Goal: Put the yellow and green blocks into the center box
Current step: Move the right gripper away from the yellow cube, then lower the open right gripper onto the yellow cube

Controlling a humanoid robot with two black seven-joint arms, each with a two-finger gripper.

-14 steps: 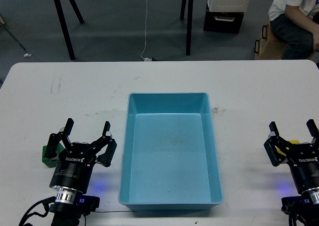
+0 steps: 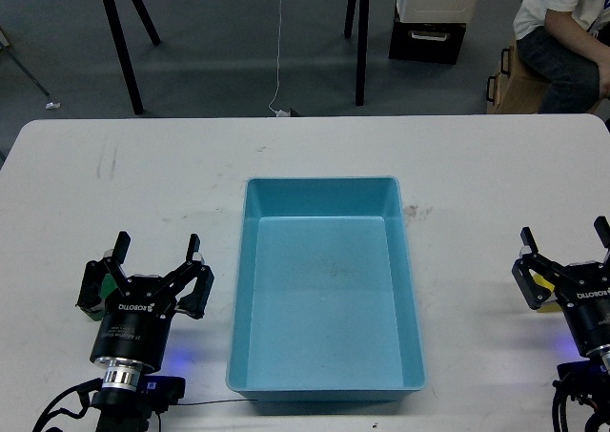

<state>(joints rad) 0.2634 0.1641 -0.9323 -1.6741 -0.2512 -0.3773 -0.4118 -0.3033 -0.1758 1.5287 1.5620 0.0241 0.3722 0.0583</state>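
Blue plastic box (image 2: 325, 284) is seen at the centre of a white table (image 2: 191, 174). Left of the box, the left gripper (image 2: 155, 257) is spread wide above a green block (image 2: 99, 293), gripping nothing. Right of the box, the right gripper (image 2: 564, 243) is spread over a yellow block (image 2: 544, 284). "ROBOTIQ" is printed on both.

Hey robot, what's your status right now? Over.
Left claw open, right claw open. Green block and yellow block mostly hidden behind them. Blue box empty.
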